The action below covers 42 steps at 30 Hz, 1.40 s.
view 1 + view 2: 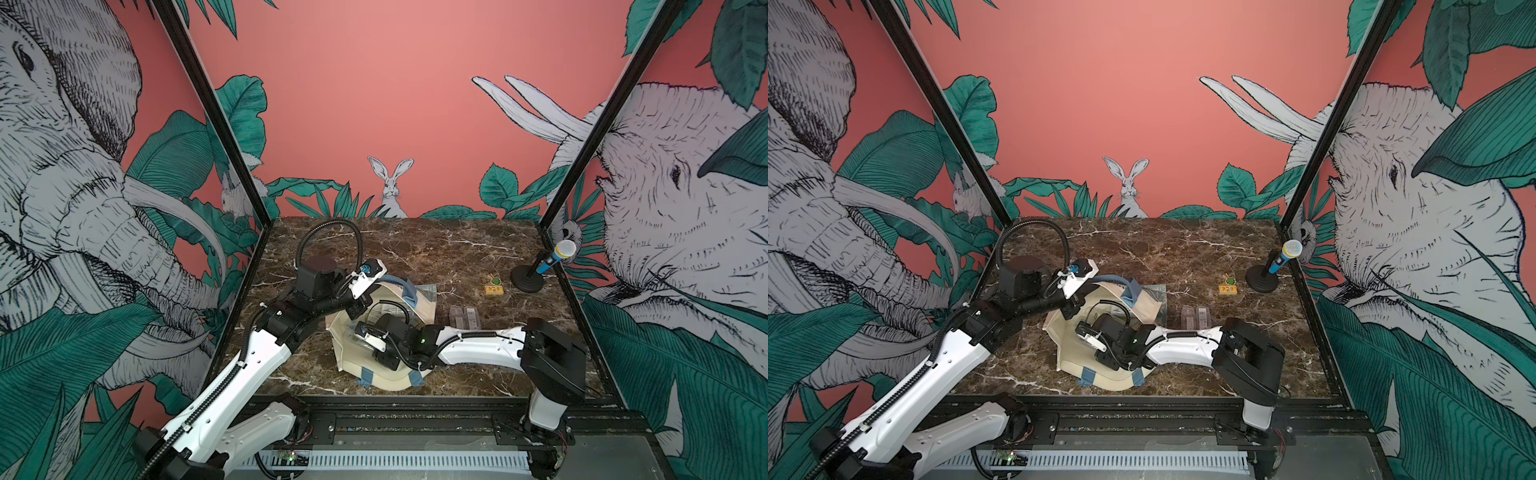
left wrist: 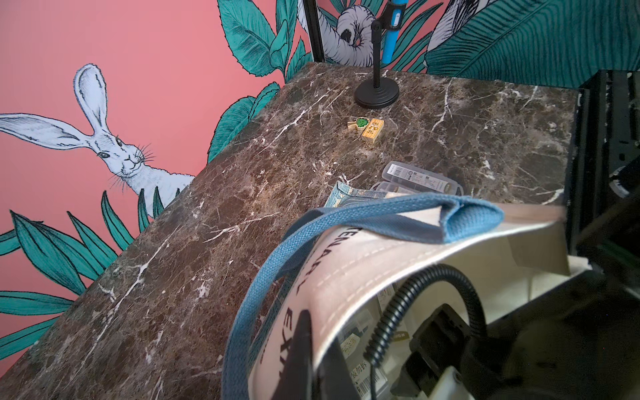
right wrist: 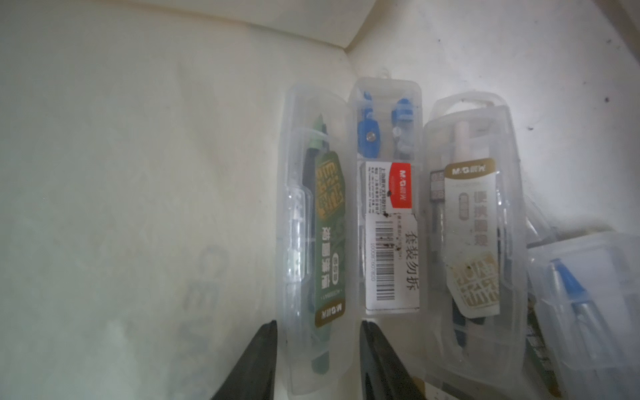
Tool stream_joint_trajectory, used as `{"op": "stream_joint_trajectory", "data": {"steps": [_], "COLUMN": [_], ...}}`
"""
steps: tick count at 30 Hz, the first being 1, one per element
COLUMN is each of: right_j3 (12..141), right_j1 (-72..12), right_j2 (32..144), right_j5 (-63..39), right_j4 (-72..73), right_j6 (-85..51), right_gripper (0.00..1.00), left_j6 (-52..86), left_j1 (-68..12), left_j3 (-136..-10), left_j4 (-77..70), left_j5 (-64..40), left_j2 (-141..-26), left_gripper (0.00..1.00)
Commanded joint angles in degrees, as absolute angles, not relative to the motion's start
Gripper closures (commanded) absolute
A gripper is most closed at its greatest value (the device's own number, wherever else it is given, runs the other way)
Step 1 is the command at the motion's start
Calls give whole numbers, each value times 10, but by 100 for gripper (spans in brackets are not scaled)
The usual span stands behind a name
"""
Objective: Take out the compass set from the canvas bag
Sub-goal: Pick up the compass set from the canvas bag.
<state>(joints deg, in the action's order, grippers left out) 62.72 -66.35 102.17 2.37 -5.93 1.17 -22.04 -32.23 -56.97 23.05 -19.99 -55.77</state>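
Only the right wrist view shows: three compass set cases side by side inside the canvas bag (image 3: pixel 138 156): green-label case (image 3: pixel 318 242), blue compass case (image 3: pixel 386 194), cream-label case (image 3: pixel 474 225).
In both top views: two clear cases (image 1: pixel 463 318) lie just beside the bag.
Left gripper (image 1: pixel 360 308): pinched tight on the bag's rim.
Right gripper (image 3: pixel 318 325): inside the bag, one finger (image 3: pixel 258 367) on each side of the green-label case; I cannot tell if it squeezes.

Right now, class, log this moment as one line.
left gripper: shut on bag rim | right gripper: inside bag, jaws astride green-labelled case, grip unclear | table: two clear cases beside bag
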Motion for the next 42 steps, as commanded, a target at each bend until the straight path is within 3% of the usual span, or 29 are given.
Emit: {"op": "stream_joint_trajectory", "data": {"steps": [1, 13, 18, 28, 42], "right_j3": [633, 661, 670, 681, 680], "right_j1": [-653, -653, -653, -653, -654], "right_j2": [1023, 1071, 1093, 1081, 1062], "right_j5": [19, 2, 27, 61, 64], "right_j4": [-13, -14, -40, -69, -75], "right_j6": [-7, -3, 17, 25, 6], "right_gripper": [55, 33, 32, 58, 76], "left_j6": [-211, -202, -205, -207, -205], "left_j1": [-326, -327, -327, -326, -326], "left_j3": [-580, -575, -575, -567, -563], "left_j4": [194, 191, 193, 192, 194], "left_j5": [-215, -221, -215, -208, -205], "left_j2": [-528, -521, -520, -518, -510], "left_gripper": [100, 100, 100, 100, 100]}}
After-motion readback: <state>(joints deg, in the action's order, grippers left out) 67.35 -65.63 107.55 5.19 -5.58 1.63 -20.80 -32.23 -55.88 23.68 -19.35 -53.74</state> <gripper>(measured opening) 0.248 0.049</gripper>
